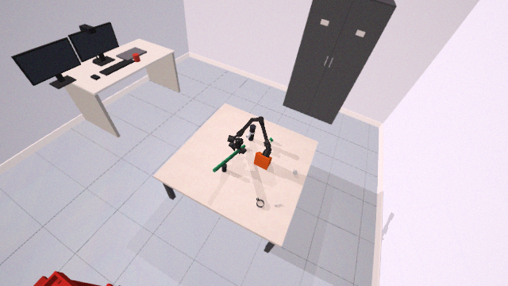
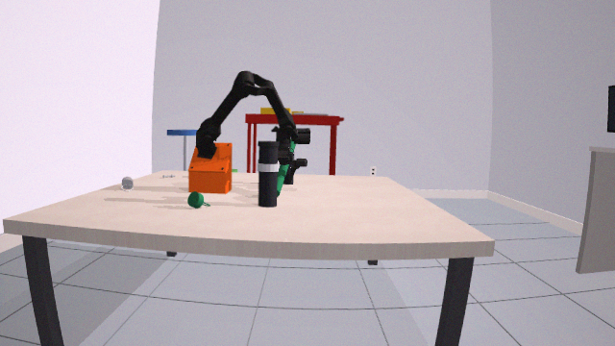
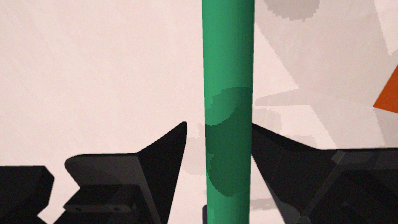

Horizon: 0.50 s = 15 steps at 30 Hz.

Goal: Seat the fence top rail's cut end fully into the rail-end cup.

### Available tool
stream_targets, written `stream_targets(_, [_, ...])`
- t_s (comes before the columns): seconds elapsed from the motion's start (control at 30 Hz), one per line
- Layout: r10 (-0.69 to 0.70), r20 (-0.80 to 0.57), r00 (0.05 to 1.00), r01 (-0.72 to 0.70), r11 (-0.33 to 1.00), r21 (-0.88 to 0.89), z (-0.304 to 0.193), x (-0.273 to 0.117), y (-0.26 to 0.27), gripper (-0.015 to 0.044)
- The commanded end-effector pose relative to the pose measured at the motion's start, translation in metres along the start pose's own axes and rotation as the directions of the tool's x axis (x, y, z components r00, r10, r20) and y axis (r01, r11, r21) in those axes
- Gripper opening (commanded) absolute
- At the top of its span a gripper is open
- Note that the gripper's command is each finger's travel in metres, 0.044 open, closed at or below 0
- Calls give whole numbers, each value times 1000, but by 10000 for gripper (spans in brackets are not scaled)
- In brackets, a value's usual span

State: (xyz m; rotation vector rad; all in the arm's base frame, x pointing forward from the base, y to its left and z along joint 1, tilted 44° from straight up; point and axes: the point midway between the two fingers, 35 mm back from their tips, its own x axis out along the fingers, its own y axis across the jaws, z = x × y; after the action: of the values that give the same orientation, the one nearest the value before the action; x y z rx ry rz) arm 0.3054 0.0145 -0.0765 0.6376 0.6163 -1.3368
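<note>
The green rail (image 1: 228,159) (image 2: 282,182) (image 3: 228,60) slopes down from the small post (image 1: 224,168) toward the big black post (image 2: 267,189). In the exterior view, the rail's lower end shows beside the big post, below the white band (image 2: 268,167), partly hidden by the post. The band sits around the post, under its cap. The end cup's fit and the loop cap are too small or hidden to tell. My gripper (image 3: 213,124) is partly open around the rail. The right fingertip is at the rail's edge; a gap shows on the left.
The orange box (image 1: 262,160) (image 2: 209,180) under the arm's base stands beside the rail. A green cap (image 2: 195,200) lies near the big post. A black ring clamp (image 1: 259,202) and small grey parts lie farther off on the table (image 1: 190,159).
</note>
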Motion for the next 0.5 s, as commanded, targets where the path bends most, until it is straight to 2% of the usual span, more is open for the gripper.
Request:
stream_targets(0.0, [0,4,1000,0,1000,-5,0,1,-1,217])
stream_targets(0.47, [0,4,1000,0,1000,-5,0,1,-1,123])
